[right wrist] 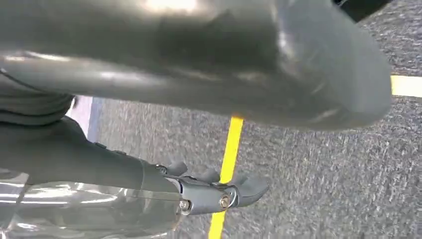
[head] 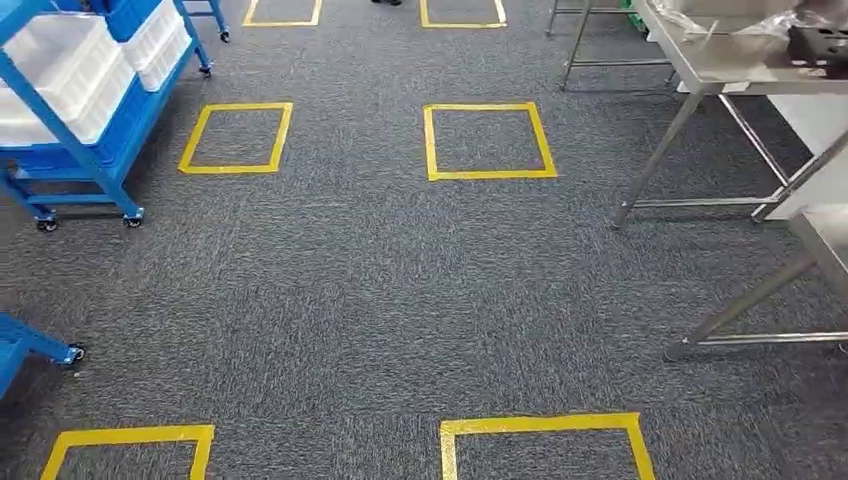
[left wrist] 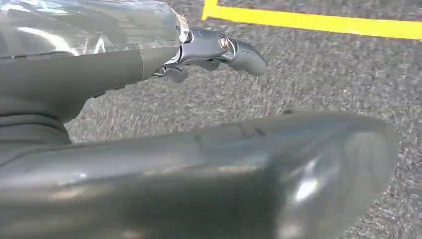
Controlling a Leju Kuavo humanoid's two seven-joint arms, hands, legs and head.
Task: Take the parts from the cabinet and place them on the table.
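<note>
I see the blue wheeled cabinet [head: 95,110] with white plastic bins far left, steel table [head: 720,60] far right.

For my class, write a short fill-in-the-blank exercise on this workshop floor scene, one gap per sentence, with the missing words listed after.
1. The squares marked on the carpet are outlined in ____ tape.
2. The wheeled rack at the left has a frame coloured ____.
3. The bins on that rack are ____.
4. The table at the right stands on legs made of ____.

Missing words: yellow; blue; white; metal
</note>
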